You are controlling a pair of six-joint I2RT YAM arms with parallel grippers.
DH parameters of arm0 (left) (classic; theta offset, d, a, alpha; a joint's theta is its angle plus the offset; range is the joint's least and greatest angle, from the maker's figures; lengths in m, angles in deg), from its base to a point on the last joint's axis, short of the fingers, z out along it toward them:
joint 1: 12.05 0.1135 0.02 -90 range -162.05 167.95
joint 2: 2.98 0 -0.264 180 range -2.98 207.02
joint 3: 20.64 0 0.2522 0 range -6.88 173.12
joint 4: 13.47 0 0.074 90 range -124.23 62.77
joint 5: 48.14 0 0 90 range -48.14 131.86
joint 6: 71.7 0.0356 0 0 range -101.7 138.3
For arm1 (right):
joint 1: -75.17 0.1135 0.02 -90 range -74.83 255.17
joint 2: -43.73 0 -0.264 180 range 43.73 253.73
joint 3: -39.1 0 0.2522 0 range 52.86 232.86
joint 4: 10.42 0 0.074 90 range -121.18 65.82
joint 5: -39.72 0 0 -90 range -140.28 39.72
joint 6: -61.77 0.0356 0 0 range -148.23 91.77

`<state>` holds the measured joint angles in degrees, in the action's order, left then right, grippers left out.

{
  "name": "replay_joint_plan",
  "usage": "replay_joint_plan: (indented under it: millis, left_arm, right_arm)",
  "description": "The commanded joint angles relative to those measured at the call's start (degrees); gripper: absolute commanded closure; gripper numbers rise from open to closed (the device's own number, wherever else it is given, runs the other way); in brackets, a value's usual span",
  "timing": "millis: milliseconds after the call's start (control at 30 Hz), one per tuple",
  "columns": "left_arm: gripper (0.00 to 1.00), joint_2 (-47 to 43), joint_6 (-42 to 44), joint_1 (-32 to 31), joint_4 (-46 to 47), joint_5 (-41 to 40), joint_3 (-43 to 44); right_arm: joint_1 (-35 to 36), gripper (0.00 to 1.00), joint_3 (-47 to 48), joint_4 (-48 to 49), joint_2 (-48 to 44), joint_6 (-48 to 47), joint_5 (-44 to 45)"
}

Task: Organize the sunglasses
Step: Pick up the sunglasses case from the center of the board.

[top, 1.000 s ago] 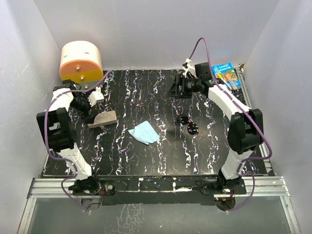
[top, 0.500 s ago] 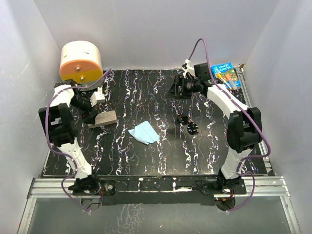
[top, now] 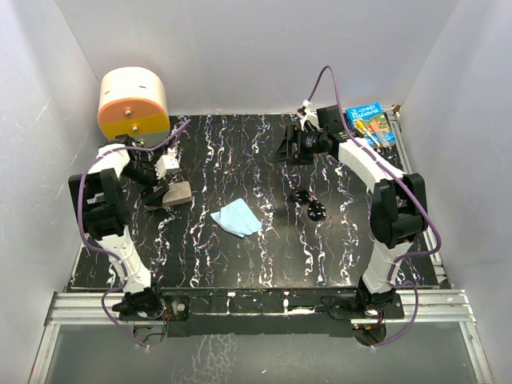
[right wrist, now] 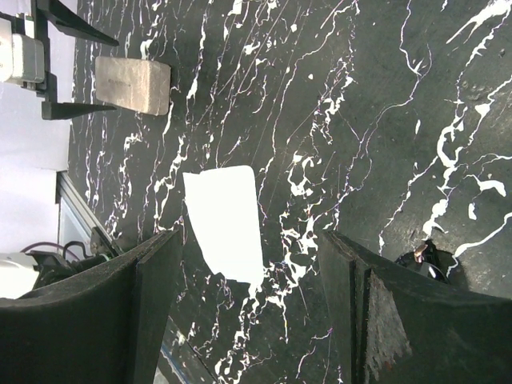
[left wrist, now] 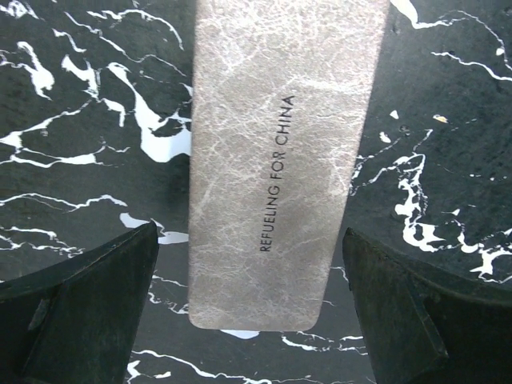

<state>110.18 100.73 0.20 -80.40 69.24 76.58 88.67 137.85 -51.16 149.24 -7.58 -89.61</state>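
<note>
**Sunglasses lie loose right of centre; the right arm is nearer**

Top view: the sunglasses (top: pixel 309 205) lie on the black marbled table (top: pixel 240 264), their long axis slanting from far-left to near-right. The right gripper (top: pixel 286 147) hangs by the far edge, so the pair lies toward the near edge from it, some way off. The left gripper (top: pixel 158 194) is at the grey-brown case (top: pixel 178 192), with the light-blue cloth (top: pixel 237 218) between it and the sunglasses.

Left wrist: the fingers (left wrist: pixel 88 312) are spread and straddle the case's end without touching it.

Right wrist: the fingers (right wrist: pixel 152 320) stand wide apart and hold nothing. Only an edge of the sunglasses (right wrist: pixel 424 258) shows, beside one finger.
</note>
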Motion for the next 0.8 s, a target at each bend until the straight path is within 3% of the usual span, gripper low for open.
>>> replay_joint_plan:
  millis: [0, 333, 767]
  left_arm:
    - [0.03, -1.52, -0.43, -0.12, 0.8, 2.27, 0.99]
    - [0.08, 1.44, 0.38, -0.3, -3.17, 2.96, 3.99]
    - [0.03, -0.08, 2.1, -0.81, -2.43, 2.34, 0.57]
  right_arm:
    - [-0.14, 0.25, 2.72, 2.26, -0.23, -0.6, -0.13]
    - [-0.28, 0.25, 2.9, 2.18, 0.47, -0.76, 0.13]
    - [-0.31, 0.25, 3.35, 2.21, 1.44, -0.37, -0.39]
